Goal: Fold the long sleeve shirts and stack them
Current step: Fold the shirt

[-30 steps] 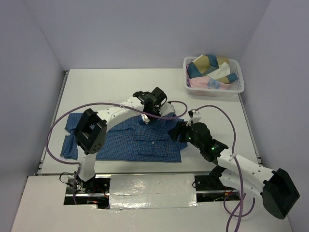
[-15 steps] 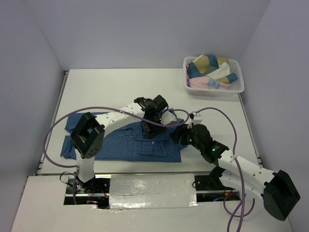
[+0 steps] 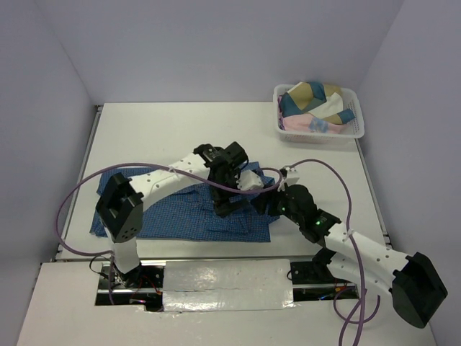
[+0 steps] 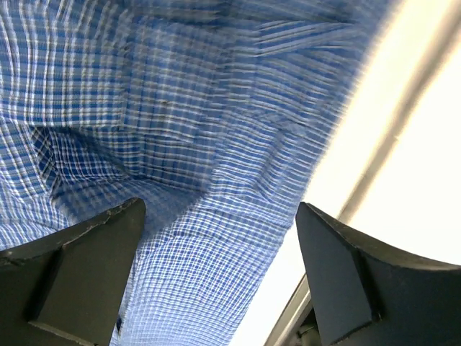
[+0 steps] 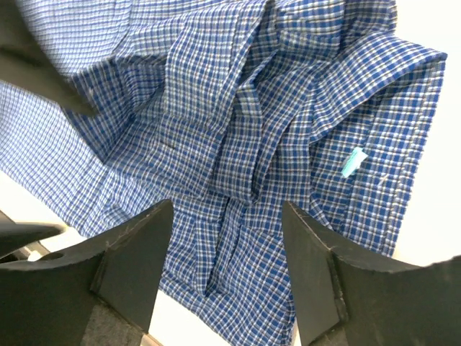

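blue shirt (image 4: 180, 108) — beneath left claw (image 4: 220, 216)

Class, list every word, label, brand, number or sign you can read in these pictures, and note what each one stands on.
No text can be read in any view.
Turquoise tag sewn on the blue checked shirt: too small to read; no letters can be made out.
White basket of clothes: no printing visible.
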`<state>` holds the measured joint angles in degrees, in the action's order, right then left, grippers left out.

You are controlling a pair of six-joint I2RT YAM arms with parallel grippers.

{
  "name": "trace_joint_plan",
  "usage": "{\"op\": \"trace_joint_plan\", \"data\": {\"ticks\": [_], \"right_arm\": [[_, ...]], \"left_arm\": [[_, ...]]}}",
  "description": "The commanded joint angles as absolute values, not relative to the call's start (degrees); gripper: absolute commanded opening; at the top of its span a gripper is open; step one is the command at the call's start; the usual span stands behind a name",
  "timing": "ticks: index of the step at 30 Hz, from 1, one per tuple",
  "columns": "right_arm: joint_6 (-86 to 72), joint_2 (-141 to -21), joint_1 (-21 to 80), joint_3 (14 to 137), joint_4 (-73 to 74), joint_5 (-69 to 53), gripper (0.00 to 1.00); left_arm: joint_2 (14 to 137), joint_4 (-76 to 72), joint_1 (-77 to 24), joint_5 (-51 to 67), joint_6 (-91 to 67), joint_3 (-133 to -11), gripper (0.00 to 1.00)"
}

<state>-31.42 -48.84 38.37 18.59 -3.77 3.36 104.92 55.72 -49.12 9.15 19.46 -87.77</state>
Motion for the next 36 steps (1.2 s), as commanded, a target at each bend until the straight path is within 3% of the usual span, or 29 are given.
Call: {"op": "trace_joint_plan", "data": {"ticks": [1,9,10,11,13,14,15,19,27,36], "right_arm": [[-30.85,-49.39,37.71,20.21,-5.80,4.48,0.68],[-29.36,-53.35,37.71,23.82,-5.62,2.73,0.55],[-29.36,-53.44,37.71,23.99,-5.80,2.64,0.52],[-29.36,-53.44,37.71,23.99,-5.97,2.55,0.51],[-29.62,-53.61,37.71,23.99,-6.33,2.72,0.48],[-29.79,-53.61,37.71,23.99,-6.33,2.90,0.47],[-29.97,-53.61,37.62,23.91,-6.42,3.25,0.45],[-30.94,-53.70,37.53,23.91,-6.15,3.78,0.39],[-32.25,-54.40,37.53,21.89,-6.94,4.39,0.37],[-31.99,-55.11,37.09,22.06,-8.35,3.43,0.36]], "left_arm": [[97.13,59.85,-50.89,19.59,26.01,-92.81,0.99],[87.45,54.94,-43.52,14.50,26.98,-88.61,0.99],[87.36,52.50,-42.03,14.15,26.37,-87.20,0.92],[87.62,51.08,-40.36,12.93,25.93,-85.80,0.67],[89.89,48.62,-40.17,7.66,25.75,-81.40,0.45],[91.13,47.56,-40.25,7.91,25.58,-80.52,0.30],[92.27,47.29,-40.25,9.22,25.32,-79.72,0.26],[96.23,43.78,-41.31,17.04,23.21,-79.28,0.23],[98.43,37.00,-42.62,18.19,21.36,-78.58,0.23],[109.14,37.53,-46.49,17.14,24.96,-78.31,0.24]]}}
